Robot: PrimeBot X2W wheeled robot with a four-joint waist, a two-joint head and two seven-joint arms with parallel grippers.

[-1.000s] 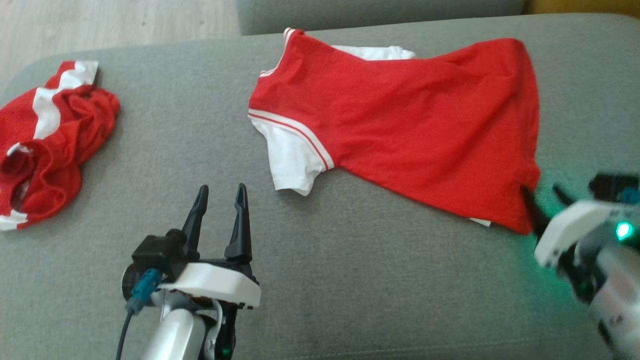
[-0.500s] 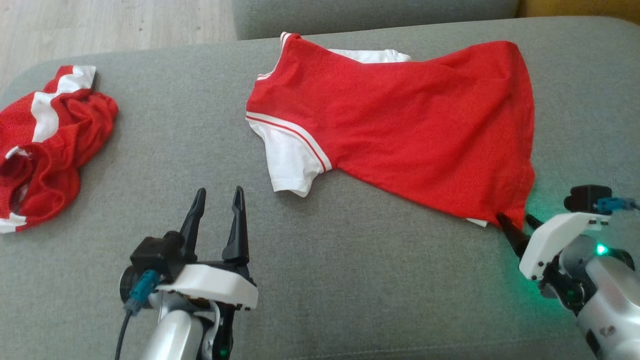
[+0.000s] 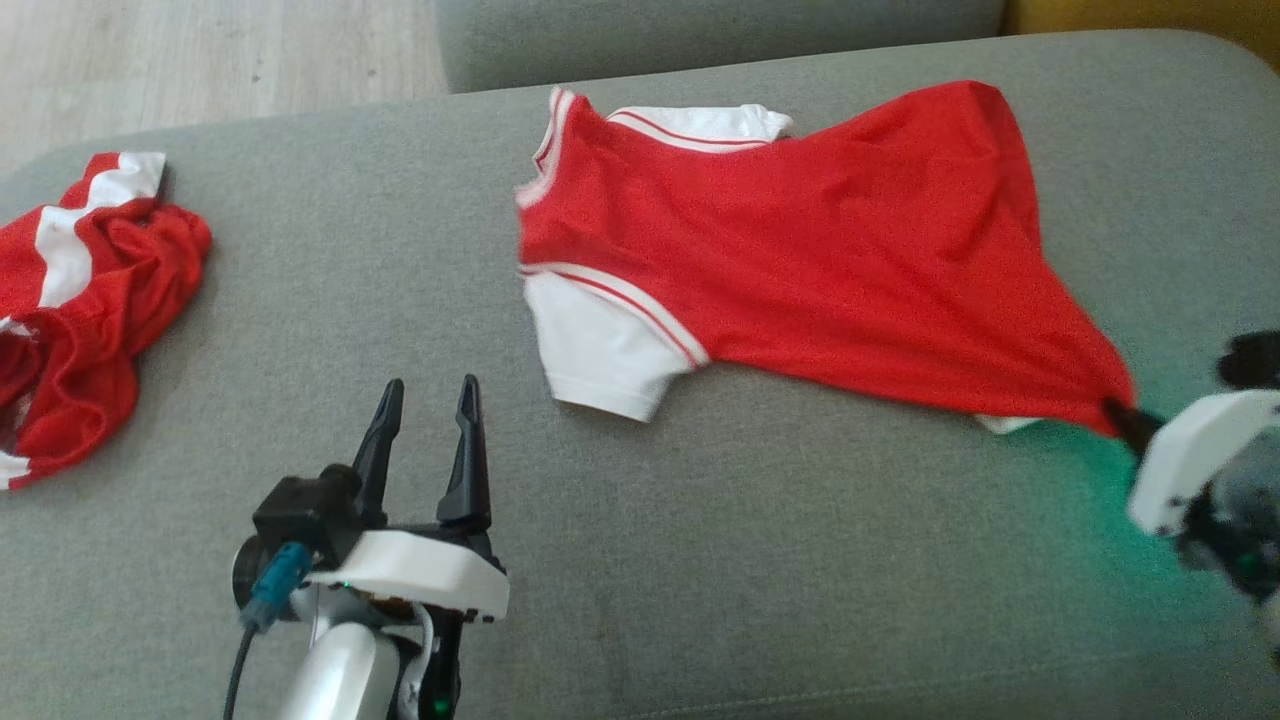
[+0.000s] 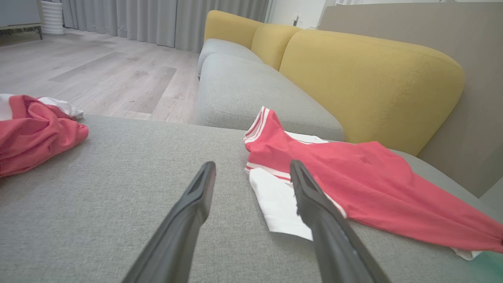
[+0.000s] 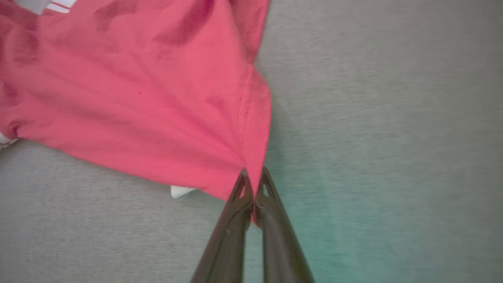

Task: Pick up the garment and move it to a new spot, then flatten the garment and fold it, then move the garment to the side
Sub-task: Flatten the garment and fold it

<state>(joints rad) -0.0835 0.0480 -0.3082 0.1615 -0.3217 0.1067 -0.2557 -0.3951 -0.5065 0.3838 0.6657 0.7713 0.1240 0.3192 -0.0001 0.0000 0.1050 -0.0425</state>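
The garment (image 3: 800, 270) is a red shirt with white sleeves, lying spread on the grey sofa seat (image 3: 700, 560). Its near right hem corner is pulled to a point, and my right gripper (image 3: 1118, 418) is shut on that corner. In the right wrist view the two fingers pinch the red cloth (image 5: 157, 98) at the gripper (image 5: 253, 184). My left gripper (image 3: 428, 400) stands open above bare cushion, left of the white sleeve (image 3: 600, 350). The left wrist view shows that gripper (image 4: 251, 173) open, with the garment (image 4: 353, 184) just beyond its right finger.
A second red and white garment (image 3: 70, 300) lies crumpled at the seat's far left edge. Wooden floor (image 3: 200, 60) shows beyond the seat at the upper left. Yellow sofa backs (image 4: 353, 74) rise behind the seat in the left wrist view.
My right gripper has shut on the garment's near right hem corner and pulled it right, stretching the cloth. The head view has shifted a little. The left gripper stays open.
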